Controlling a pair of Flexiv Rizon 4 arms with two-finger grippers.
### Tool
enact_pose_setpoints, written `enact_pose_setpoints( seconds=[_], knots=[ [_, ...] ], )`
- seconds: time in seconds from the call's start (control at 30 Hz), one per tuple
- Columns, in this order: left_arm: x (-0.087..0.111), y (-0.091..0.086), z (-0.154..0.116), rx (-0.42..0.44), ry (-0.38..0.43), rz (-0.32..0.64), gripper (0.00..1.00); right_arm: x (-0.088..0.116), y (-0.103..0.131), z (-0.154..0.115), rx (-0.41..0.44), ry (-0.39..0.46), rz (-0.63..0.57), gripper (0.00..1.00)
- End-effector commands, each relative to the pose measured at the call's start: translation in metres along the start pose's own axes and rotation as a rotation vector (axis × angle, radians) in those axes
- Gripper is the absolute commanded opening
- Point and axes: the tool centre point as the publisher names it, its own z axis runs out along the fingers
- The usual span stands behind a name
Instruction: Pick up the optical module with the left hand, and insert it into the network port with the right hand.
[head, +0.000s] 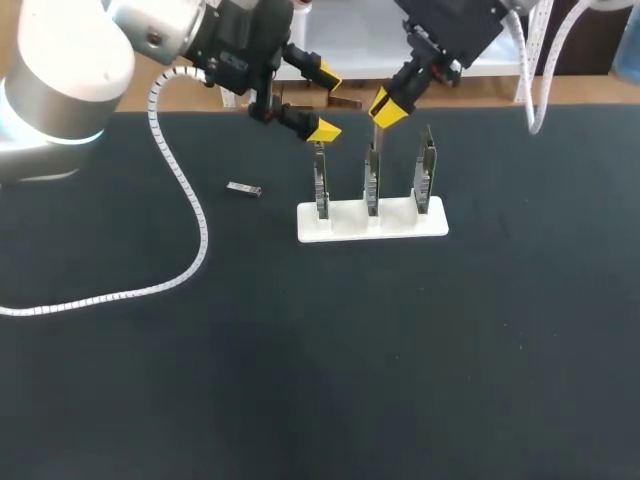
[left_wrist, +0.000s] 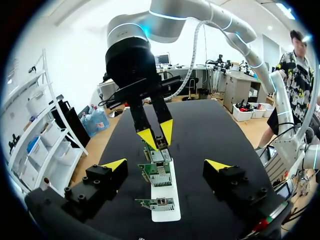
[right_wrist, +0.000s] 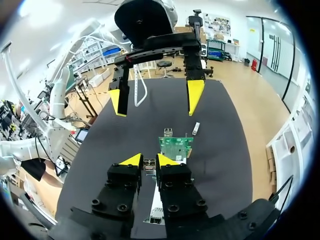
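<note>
Just above middle card: right gripper, clamped on optical module. Beside it: left gripper, spread wide, holding nothing. Off left gripper's far side, flat on table: second module.

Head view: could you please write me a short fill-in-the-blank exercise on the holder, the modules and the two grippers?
1. The white holder carries ___ upright network cards.
2. The left gripper hovers with its fingers ___.
3. A loose optical module lies on the table on the holder's ___ side.
4. The right gripper is ___ on a second optical module.
Missing words: three; open; left; shut.
</note>
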Motion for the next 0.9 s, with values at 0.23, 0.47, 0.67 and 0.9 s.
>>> enact_pose_setpoints(
  seconds=[0.23, 0.47, 0.67, 0.9],
  knots=[
    [-0.0012, 0.0019, -0.0001, 0.005, 0.007, -0.002, 1.00, 0.0042, -0.0088, 0.0013, -0.013, -0.006, 0.015, 0.00],
    [-0.0012, 0.0019, -0.0001, 0.005, 0.007, -0.002, 1.00, 0.0074, -0.0078, 0.0014, -0.008, -0.009, 0.024, 0.00],
    [-0.0012, 0.0019, -0.0001, 0.005, 0.007, -0.002, 1.00, -0.0005, -0.0096, -0.0051, 0.014, 0.006, 0.000, 0.00],
    [-0.0012, 0.0019, -0.0001, 0.005, 0.007, -0.002, 1.00, 0.0010, -0.0101, -0.0063, 0.015, 0.012, 0.002, 0.00]
  ],
)
